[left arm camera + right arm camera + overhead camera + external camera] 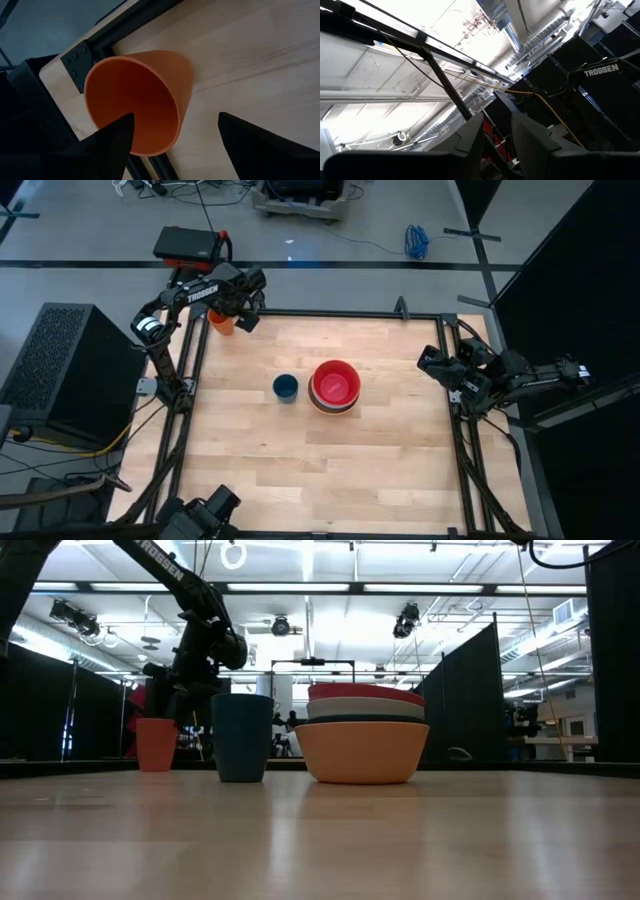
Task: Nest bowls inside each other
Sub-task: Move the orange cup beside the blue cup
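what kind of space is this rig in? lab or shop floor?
Looks like a robotics lab in a large industrial hall. Black partition panels wall off the bay, the ceiling shows open beams with strip lights, and cables lie loose on the grey floor beyond the wooden table.

A robotics lab: black partition curtains (470, 690), ceiling ducting (540, 35), floor cables (415, 242), framed wooden table (330, 450).

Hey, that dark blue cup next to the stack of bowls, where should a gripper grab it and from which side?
Probably the rim of the dark blue cup, from straight above: it stands upright, mouth open, one finger inside and one outside. Its side away from the bowl stack is free.
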### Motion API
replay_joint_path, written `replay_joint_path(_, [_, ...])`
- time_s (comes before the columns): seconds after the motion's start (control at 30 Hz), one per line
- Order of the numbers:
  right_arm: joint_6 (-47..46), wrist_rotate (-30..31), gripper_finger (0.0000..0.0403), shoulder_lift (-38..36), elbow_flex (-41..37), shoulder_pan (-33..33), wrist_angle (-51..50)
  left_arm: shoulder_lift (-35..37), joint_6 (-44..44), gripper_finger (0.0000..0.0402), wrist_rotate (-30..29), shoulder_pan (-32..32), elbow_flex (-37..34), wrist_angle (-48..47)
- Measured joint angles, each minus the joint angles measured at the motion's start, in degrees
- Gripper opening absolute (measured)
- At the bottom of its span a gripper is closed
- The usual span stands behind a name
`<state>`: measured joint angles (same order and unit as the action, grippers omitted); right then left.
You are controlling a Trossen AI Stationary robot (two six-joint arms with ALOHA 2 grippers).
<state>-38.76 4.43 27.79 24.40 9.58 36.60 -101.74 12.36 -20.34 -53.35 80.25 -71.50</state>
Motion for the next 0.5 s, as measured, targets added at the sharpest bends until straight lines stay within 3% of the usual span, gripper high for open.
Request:
replay_joint_path(0.3, [-0.09,0.04,0.0091,0.0,0.0,0.0,0.02,-2.64,1.12,0.025,1.38,-0.71,-2.98,0.09])
replay_joint_path(0.5, [-0.08,0.13,0.0091,0.0,0.0,0.0,0.01,-2.07,1.21,0.0173,2.7,-0.44,-5.49,2.07])
